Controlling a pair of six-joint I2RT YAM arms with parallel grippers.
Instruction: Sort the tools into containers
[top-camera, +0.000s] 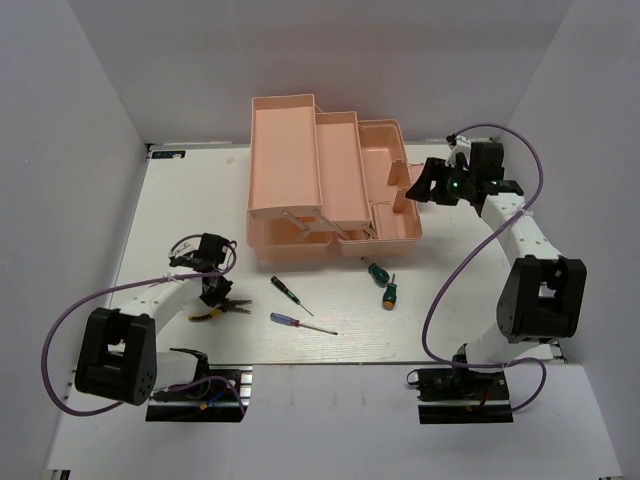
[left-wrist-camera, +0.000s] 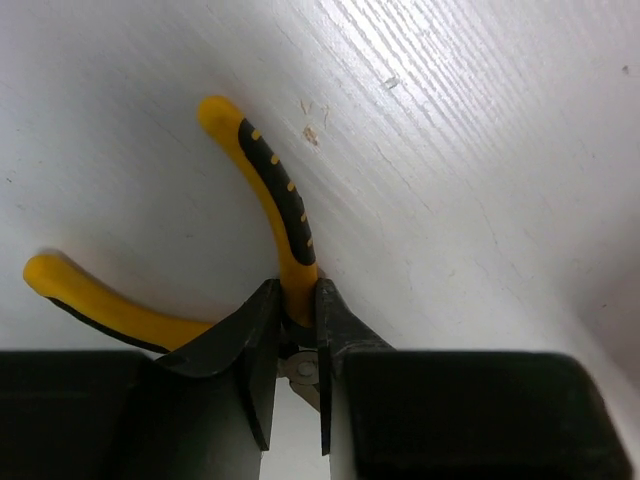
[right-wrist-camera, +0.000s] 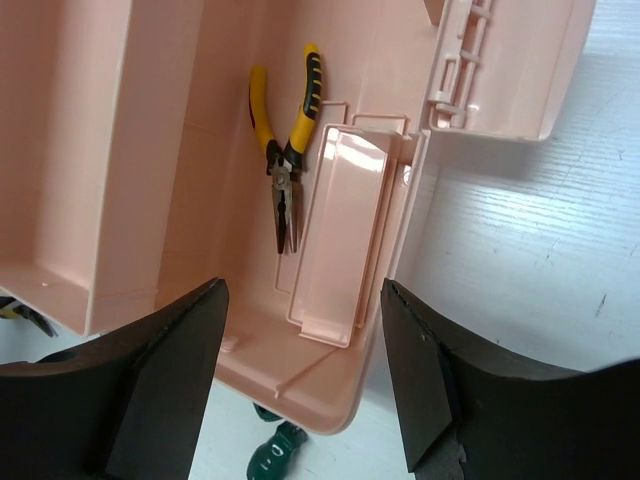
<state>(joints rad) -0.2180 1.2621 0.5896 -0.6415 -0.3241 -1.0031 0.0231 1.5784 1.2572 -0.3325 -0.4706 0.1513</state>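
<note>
Pliers (left-wrist-camera: 285, 215) sit at the near left of the counter (left-wrist-camera: 470, 150), and your left hand (left-wrist-camera: 298, 325) is clenched on one yellow-black handle. Your right hand (right-wrist-camera: 302, 300) hangs released over the right end of the pink toolbox (right-wrist-camera: 150, 150), where a second pliers (right-wrist-camera: 283, 170) lies in the bottom compartment.

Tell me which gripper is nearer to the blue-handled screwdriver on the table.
Left. The left gripper, clamped on the pliers, sits just left of the blue-handled screwdriver; the right gripper hovers over the toolbox's far right end.
</note>
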